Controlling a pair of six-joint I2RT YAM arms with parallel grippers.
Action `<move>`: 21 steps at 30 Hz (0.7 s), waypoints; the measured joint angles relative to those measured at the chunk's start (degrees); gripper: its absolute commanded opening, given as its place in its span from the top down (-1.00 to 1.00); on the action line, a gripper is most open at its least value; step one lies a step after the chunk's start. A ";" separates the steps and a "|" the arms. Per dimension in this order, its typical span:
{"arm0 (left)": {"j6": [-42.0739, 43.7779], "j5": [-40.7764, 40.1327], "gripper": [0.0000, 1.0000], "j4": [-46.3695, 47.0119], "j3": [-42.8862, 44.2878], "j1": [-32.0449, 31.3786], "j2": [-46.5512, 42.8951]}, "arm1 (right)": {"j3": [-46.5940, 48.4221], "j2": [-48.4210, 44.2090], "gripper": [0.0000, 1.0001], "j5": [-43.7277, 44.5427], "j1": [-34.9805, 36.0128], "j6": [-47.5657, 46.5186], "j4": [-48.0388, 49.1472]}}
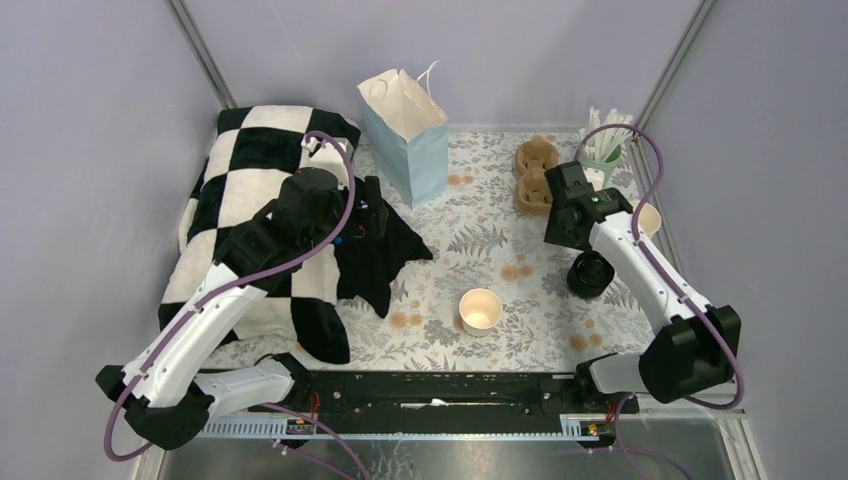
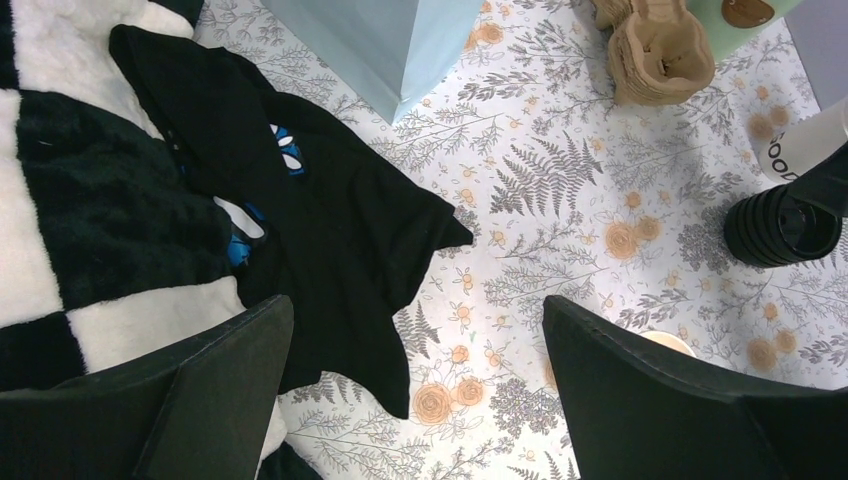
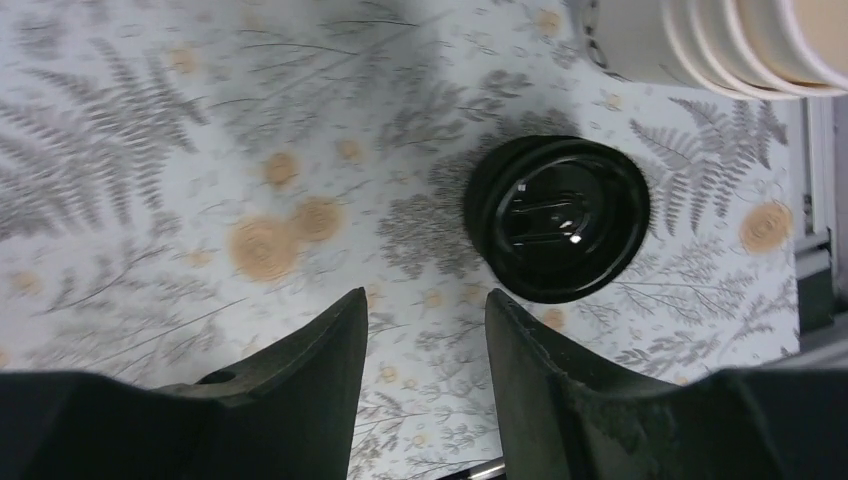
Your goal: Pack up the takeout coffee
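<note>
No cup with a black lid shows in any view. A lidless cream paper cup (image 1: 480, 309) stands upright near the front middle of the floral cloth. A stack of black lids (image 1: 590, 274) sits to its right and also shows in the right wrist view (image 3: 557, 217) and the left wrist view (image 2: 783, 226). A light blue paper bag (image 1: 408, 135) stands open at the back. My left gripper (image 1: 378, 216) (image 2: 415, 310) is open and empty above a black cloth (image 2: 330, 210). My right gripper (image 1: 556, 232) (image 3: 425, 300) is open and empty, just left of the lids.
A stack of lidless cream cups (image 3: 720, 40) lies on its side at the right edge, lettering on its side (image 2: 790, 165). Brown cup carriers (image 1: 535, 175) and a green holder of white utensils (image 1: 606, 148) stand at the back right. A checkered blanket (image 1: 250, 160) covers the left.
</note>
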 measured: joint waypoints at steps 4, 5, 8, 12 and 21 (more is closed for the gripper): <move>0.15 0.70 -0.98 -0.02 0.09 0.00 0.00 | -2.03 2.19 -0.22 -2.36 -7.50 -1.81 0.02; 0.15 0.87 -0.98 -0.02 0.09 0.00 0.00 | -2.36 2.64 -0.25 -2.93 -9.05 -2.01 0.07; 0.13 1.36 -0.98 -0.02 0.09 0.00 0.00 | -3.52 3.02 -0.25 -4.35 -12.59 -2.23 0.42; 0.15 1.92 -0.98 0.00 0.09 0.00 0.11 | -4.72 3.89 -0.18 -6.64 -15.19 -2.45 1.95; 0.57 3.26 -0.98 0.00 0.09 0.00 1.18 | -4.85 9.86 0.05 -9.01 -16.70 -2.75 5.57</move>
